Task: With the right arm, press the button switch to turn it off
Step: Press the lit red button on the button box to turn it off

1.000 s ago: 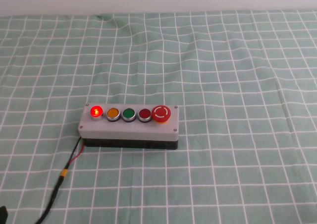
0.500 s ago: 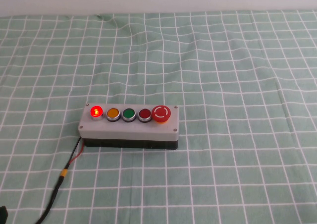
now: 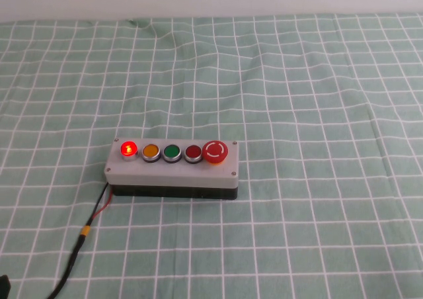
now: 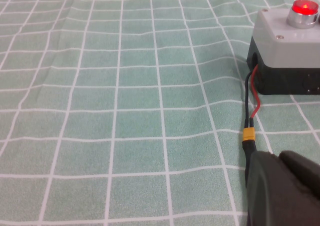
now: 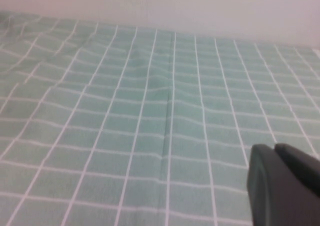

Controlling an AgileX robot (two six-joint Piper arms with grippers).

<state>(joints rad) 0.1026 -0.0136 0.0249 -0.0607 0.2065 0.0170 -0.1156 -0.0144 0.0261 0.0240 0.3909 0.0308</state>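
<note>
A grey button box (image 3: 172, 170) on a black base lies on the green checked cloth, left of the middle. Along its top run a lit red button (image 3: 127, 149), a yellow one (image 3: 151, 151), a green one (image 3: 172, 152), a dark red one (image 3: 193, 153) and a big red mushroom button (image 3: 215, 151). In the left wrist view my left gripper (image 4: 278, 157) is shut and empty, low over the cloth, short of the box's lit end (image 4: 305, 7). My right gripper (image 5: 275, 148) is shut and empty over bare cloth; the box is not in its view.
A black and red cable (image 3: 86, 233) with an orange tag runs from the box's left end toward the table's front left corner, passing right by the left gripper's tip (image 4: 248, 136). A white wall bounds the far edge. The cloth is wrinkled at the back.
</note>
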